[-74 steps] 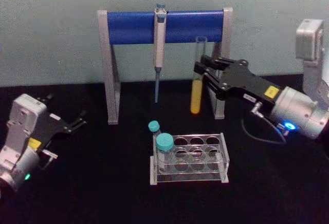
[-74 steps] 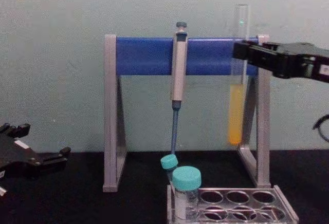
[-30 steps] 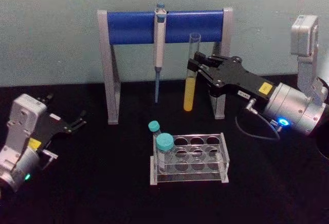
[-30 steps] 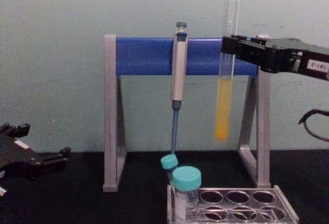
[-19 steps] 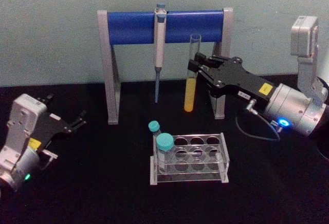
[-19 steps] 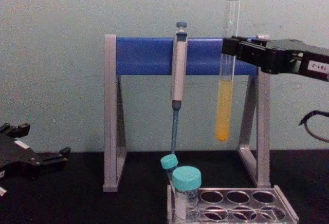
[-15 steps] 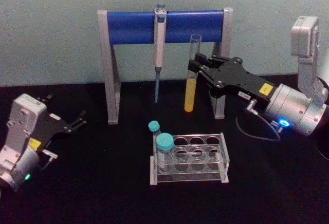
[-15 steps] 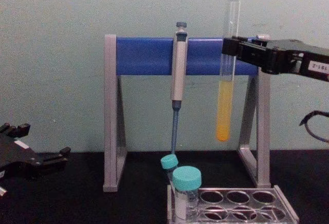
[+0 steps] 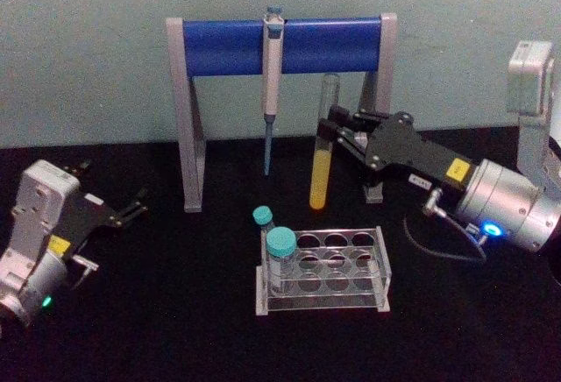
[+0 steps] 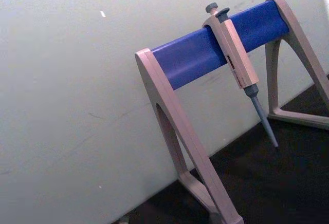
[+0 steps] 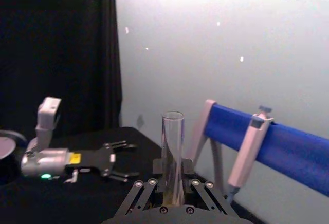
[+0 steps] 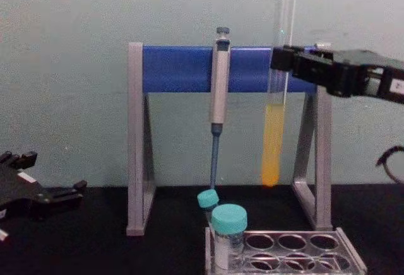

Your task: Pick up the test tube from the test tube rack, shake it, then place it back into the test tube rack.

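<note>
Above the tabletop's far middle, your right gripper (image 9: 333,134) is clenched on the test tube (image 9: 321,159) at its clear upper part. It holds the tube nearly upright in the air, in front of the stand (image 9: 226,45) and behind the test tube rack (image 9: 383,270). Yellow-orange liquid fills the tube's lower part, and the mouth is uncapped. Step looks like shaking, or just past it. Next you likely need to bring the round bottom over a free hole and lower it straight, no tilt. Rack sits mid-tabletop with two teal-capped tubes (image 9: 280,244) at its left end and the other holes free. Left gripper (image 9: 130,208) is parked near the left edge, fingers spread.
</note>
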### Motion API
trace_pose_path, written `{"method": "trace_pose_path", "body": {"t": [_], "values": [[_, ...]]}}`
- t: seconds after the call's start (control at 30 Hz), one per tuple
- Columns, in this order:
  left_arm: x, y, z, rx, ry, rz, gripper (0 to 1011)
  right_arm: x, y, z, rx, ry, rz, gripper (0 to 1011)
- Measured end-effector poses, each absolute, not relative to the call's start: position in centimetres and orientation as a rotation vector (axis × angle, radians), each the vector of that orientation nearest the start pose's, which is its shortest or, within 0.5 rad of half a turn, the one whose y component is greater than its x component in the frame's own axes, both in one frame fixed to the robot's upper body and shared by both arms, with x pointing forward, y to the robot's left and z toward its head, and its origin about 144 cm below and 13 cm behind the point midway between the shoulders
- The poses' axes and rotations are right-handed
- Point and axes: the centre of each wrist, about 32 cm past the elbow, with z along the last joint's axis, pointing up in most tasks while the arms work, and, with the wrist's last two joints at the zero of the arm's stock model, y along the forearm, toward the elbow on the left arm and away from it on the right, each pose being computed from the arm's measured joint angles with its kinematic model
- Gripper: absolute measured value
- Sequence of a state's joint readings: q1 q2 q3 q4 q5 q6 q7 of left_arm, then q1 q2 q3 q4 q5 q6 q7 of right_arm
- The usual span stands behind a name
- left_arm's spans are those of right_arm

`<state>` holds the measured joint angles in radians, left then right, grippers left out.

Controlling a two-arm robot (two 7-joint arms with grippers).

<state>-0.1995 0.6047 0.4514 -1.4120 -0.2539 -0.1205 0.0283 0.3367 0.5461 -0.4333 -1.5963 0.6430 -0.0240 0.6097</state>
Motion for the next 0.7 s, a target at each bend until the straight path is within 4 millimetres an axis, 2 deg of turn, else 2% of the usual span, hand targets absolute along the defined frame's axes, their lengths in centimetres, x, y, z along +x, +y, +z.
{"method": "trace_pose_path", "body": {"t": [0.27,0.7], "values": [[48.9,31.0,114.0,0.305,-0.285,1.248,1001,51.0,-26.3,122.1,0.082,-0.113,-0.518,213],[48.9,31.0,114.0,0.305,-0.285,1.248,1001,51.2,-27.1,119.5,0.088,-0.111,-0.416,213]]}}
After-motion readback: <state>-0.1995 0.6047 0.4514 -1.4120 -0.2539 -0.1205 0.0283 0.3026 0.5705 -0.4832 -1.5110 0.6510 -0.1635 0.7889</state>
